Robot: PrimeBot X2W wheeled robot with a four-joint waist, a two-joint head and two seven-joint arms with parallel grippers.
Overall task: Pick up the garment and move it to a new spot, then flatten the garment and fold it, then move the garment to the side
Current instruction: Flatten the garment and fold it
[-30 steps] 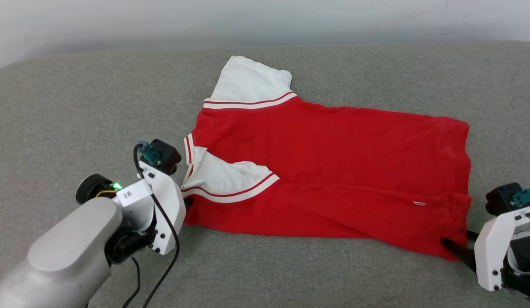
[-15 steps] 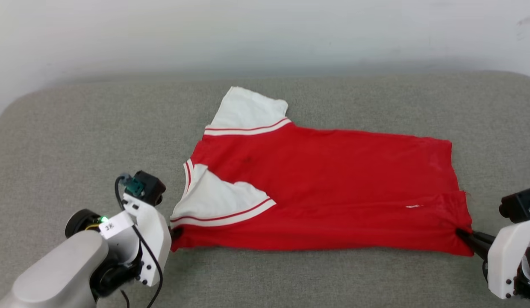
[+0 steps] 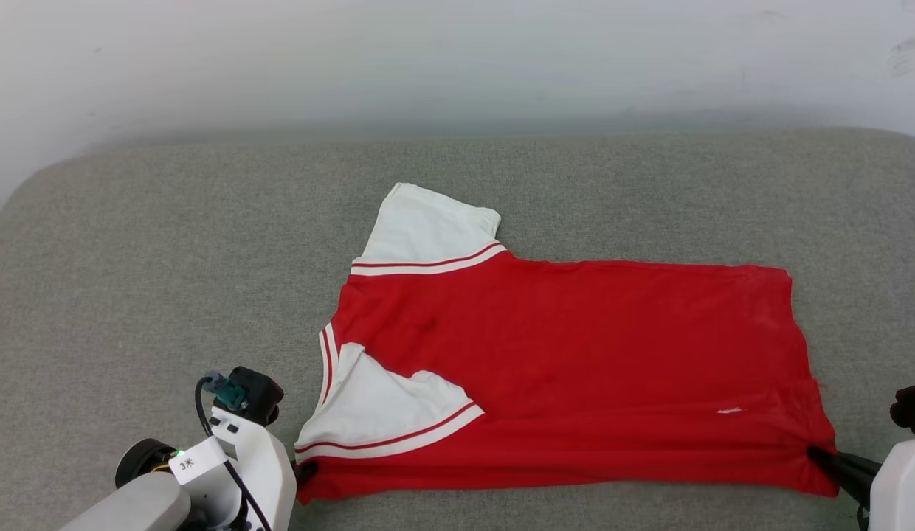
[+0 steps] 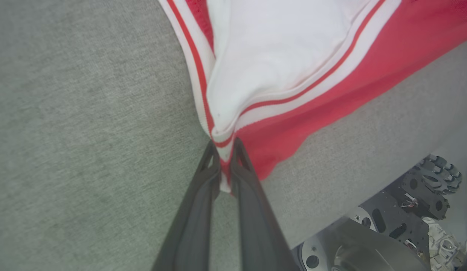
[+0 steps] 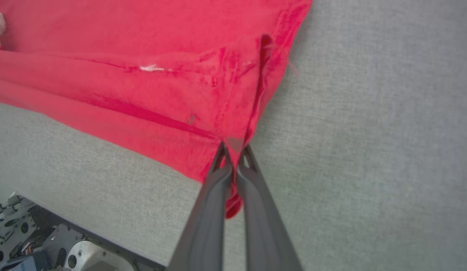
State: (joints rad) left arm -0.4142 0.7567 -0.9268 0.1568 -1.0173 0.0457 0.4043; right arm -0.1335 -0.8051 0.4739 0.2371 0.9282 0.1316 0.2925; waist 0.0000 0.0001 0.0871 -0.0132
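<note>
From the head we look forward and down over the grey padded surface (image 3: 170, 258) to its far edge. Our wrist cameras sit close at its near edge, left and right, each facing a near corner of the garment (image 3: 561, 354) that the head view shares.

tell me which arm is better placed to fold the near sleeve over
Left: the left gripper pinches the garment at its striped sleeve corner; the right gripper holds the opposite hem corner.
</note>
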